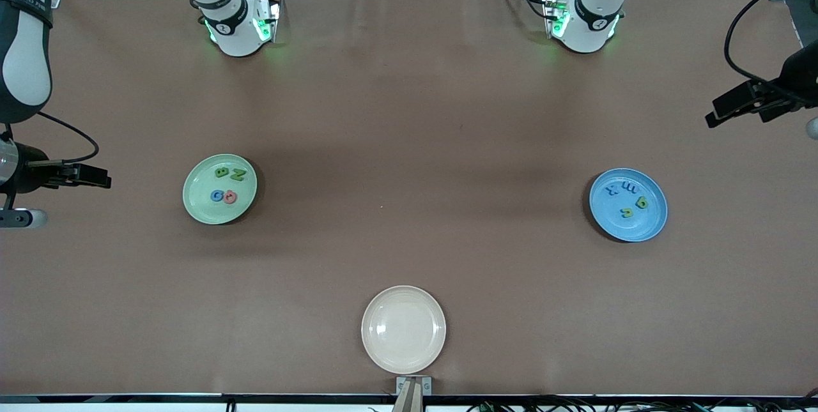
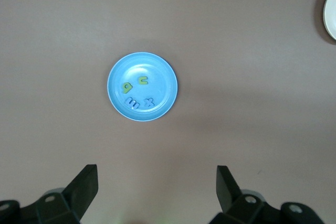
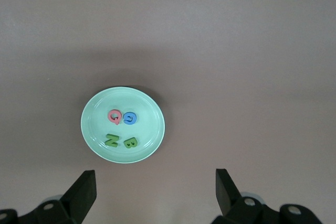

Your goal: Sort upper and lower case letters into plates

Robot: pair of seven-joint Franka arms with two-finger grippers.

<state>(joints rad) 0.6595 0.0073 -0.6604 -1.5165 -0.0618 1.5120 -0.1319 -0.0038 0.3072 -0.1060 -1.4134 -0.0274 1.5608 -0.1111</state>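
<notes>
The mint green plate (image 1: 192, 198) lies toward the right arm's end of the table and holds several capital letters: a green B (image 3: 130, 142), a green N (image 3: 111, 139), a blue G (image 3: 129, 118) and a pink Q (image 3: 115, 115). The blue plate (image 1: 639, 227) lies toward the left arm's end with several lower case letters, among them a blue x (image 2: 149, 102) and a blue m (image 2: 130, 102). My right gripper (image 1: 102, 179) hangs open and empty, high above the table beside the mint plate (image 3: 97, 124). My left gripper (image 1: 712, 115) hangs open and empty beside the blue plate (image 2: 157, 72).
A cream-beige plate (image 1: 403, 329) with nothing in it sits near the table's front edge, midway between the two arms' ends. Brown cloth covers the table. The two arms reach in from opposite ends of the table.
</notes>
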